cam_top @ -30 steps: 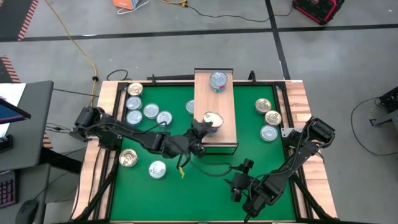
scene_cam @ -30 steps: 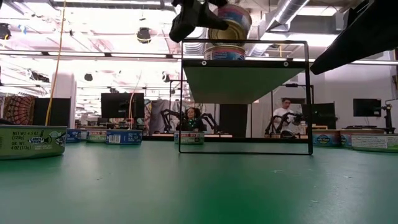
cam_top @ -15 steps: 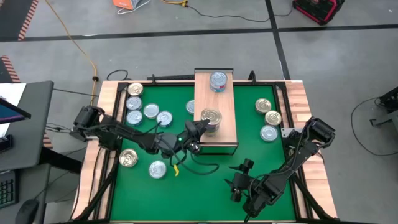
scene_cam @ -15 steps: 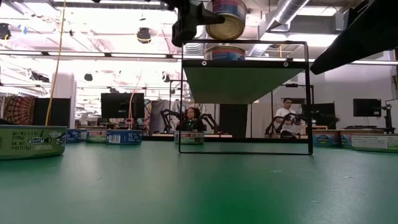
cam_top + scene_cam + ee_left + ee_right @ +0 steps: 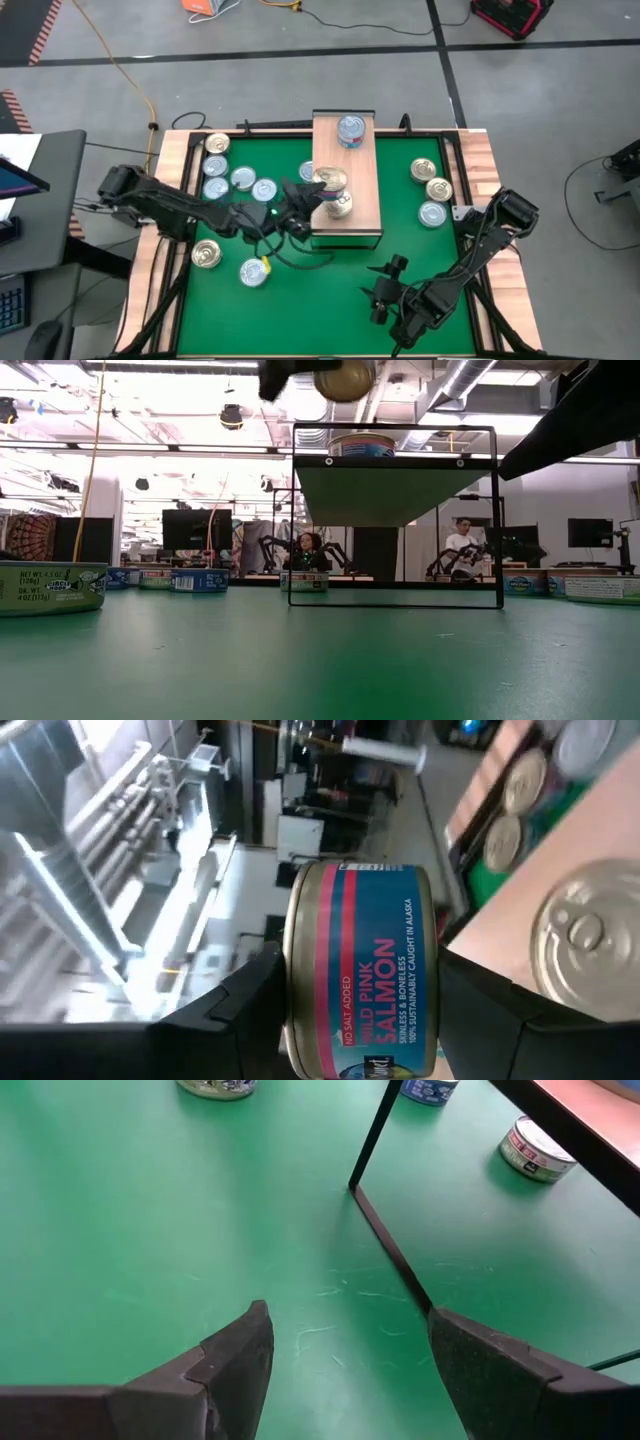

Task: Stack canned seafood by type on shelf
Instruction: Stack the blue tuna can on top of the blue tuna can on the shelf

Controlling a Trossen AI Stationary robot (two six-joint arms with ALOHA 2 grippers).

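Since a second ago the left gripper [image 5: 318, 192] has drawn back toward the shelf's left edge and risen, carrying its tin higher: in the low view the salmon tin [image 5: 345, 377] now sits near the top edge, clear above the shelf [image 5: 363, 170], where before it hung just over the blue tin on the plank. The left gripper is clamped on the salmon tin [image 5: 360, 982], one dark finger on each flat end. The tin is a short round can with a blue side label crossed by a pink band reading "wild pink salmon", and gold-tan ends. It is held roughly upright, its round axis running near vertical between the fingers. From above it hangs over the left part of the plank, just beside a gold-topped tin [image 5: 341, 204] lying on the shelf. A blue-silver tin [image 5: 350, 130] stands at the shelf's far end. Other tins lie on the green tabletop [image 5: 330, 270] to either side. The right gripper [image 5: 345, 1355] waits near the front of the tabletop, fingers apart and empty
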